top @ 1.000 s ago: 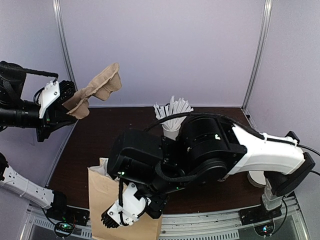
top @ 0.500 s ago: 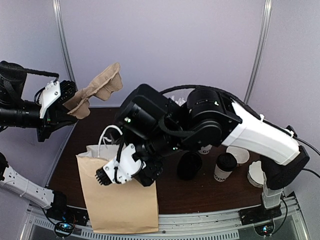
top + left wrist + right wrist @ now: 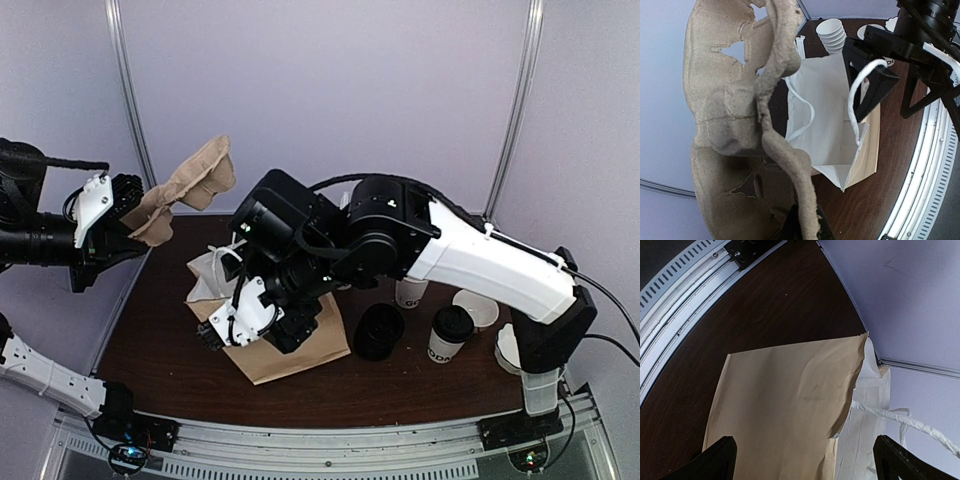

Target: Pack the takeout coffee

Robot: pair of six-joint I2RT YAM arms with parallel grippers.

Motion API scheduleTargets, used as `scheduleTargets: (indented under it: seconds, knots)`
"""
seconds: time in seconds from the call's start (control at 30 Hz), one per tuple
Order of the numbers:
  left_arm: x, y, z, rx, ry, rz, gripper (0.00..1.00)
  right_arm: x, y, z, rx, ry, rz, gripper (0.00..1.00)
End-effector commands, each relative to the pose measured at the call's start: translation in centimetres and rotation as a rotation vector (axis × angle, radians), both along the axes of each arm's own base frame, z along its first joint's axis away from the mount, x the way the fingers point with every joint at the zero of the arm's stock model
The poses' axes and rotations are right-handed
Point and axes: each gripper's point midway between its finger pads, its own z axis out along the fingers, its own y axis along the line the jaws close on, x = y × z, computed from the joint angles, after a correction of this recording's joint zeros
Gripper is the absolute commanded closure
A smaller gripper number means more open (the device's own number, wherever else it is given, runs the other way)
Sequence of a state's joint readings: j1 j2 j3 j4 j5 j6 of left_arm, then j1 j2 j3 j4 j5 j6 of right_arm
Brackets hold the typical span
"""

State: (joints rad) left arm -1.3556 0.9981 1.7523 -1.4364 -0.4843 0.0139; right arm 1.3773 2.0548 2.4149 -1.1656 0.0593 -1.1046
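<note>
Top view
- Left gripper [image 3: 128, 218]: clamping one end of the pulp cup carrier [image 3: 188, 185] and lifting it above the back left corner of the bench [image 3: 170, 340], probably to leave room for the other arm.
- Right gripper [image 3: 232, 325]: hanging just over the paper bag [image 3: 305, 345], jaws spread wide, gripping nothing; seemingly arranging the bag.
- Paper bag: tipped at a slant near the middle of the bench, mouth pointing to the left edge, so not ready for receiving a cup.
- Takeout coffee [image 3: 449, 335]: standing upright near the front right corner, well apart from the bag, beside a black round object [image 3: 379, 332]; not packed yet.

Left wrist view
- Pulp cup carrier [image 3: 735, 125]: filling the foreground, pinched at its lower end.
- Paper bag [image 3: 830, 125]: showing its white inside; white handle [image 3: 858, 95] arching across a finger of the right gripper, hooked or only touching, cannot tell.
- Takeout coffee: not discernible here.

Right wrist view
- Right gripper [image 3: 802, 455]: fingers standing far apart, brown bag wall [image 3: 785, 400] slanting beneath them, nothing held.
- Takeout coffee: not appearing.
</note>
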Motion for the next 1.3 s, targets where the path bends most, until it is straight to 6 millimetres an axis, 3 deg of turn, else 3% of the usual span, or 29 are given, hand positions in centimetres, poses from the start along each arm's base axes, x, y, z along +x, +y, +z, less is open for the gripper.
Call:
scheduleTargets:
  seconds: [0.0,0.27,0.47,0.6,0.8,1.07,1.27]
  knots:
    - [0.3,-0.1,1.0,-0.061,-0.023,0.018,1.0,-1.1,-0.1,-2.6,-0.074,0.005,0.018,0.01]
    - [0.3,0.1,0.3,-0.072,-0.023,0.019,1.0,1.6,-0.6,-5.5,-0.078,-0.062,-0.157,0.01]
    - [0.2,-0.4,0.2,-0.071,-0.022,0.009,1.0,2.6,-0.8,-3.7,-0.034,-0.158,-0.213,0.01]
    - [0.3,-0.5,0.1,-0.065,-0.024,0.011,1.0,1.6,-1.5,-2.8,-0.053,-0.152,-0.168,0.0]
    - [0.3,-0.3,0.2,-0.071,-0.025,0.013,1.0,-1.6,-3.3,-1.3,-0.082,-0.029,-0.063,0.0]
    - [0.2,-0.6,-0.1,-0.068,-0.016,0.008,1.0,0.3,-4.9,-4.4,-0.234,-0.192,-0.074,0.01]
    - [0.4,-0.8,-0.3,-0.061,-0.02,0.011,1.0,0.5,-4.8,-4.2,-0.237,-0.224,-0.077,0.16]
